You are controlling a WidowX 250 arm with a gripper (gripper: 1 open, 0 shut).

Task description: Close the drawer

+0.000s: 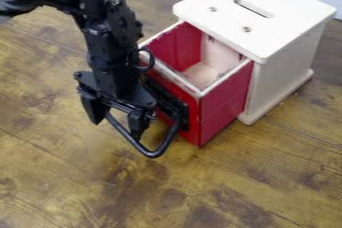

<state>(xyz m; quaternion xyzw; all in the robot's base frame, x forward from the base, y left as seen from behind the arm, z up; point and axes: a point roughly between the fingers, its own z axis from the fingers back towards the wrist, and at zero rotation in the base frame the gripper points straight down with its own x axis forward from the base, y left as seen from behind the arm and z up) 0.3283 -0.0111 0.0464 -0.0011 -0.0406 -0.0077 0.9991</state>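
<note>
Drawer (222, 102): red box w/ pale wood interior, pulled out of the front of the cream-white cabinet (261, 32) — open side up, inside visible from above. Cabinet stands upright on the wood-grain table (67, 172); its top has a slot and round fittings. Black loop handle (162, 150) on the drawer front hangs out over the table. Black robot hand (115, 115) is at the drawer front, next to the handle — fingers pointing down, partly overlapping the loop in view. Hand state, i.e. released or clenched: can't tell; contact w/ handle also unclear.
</note>
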